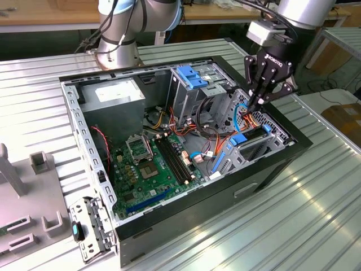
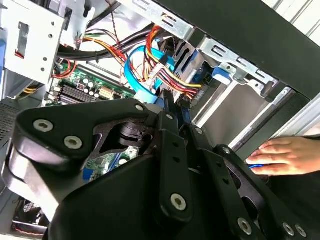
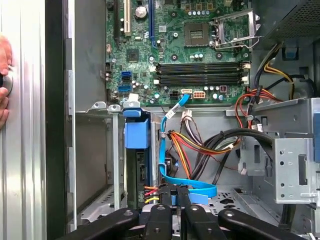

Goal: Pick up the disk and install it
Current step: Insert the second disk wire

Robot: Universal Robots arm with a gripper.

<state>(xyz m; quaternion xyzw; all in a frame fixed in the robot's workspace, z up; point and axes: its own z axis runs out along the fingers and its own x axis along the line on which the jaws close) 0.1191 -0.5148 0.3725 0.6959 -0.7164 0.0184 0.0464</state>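
Disk [image 3: 137,170] is sitting edge-up in the drive bay [image 1: 265,138] at the case's right end under its blue frame tab, and your gripper [image 1: 256,104], fingers pinched nearly together on something thin, is hovering just beside it among the cables [image 3: 195,150].

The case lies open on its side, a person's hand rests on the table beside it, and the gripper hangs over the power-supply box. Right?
Not quite. In the exterior view the gripper hangs over the drive bay among the coloured cables, well away from the power-supply box. The rest holds: the case lies open on its side, and the second wrist view shows the hand beside it.
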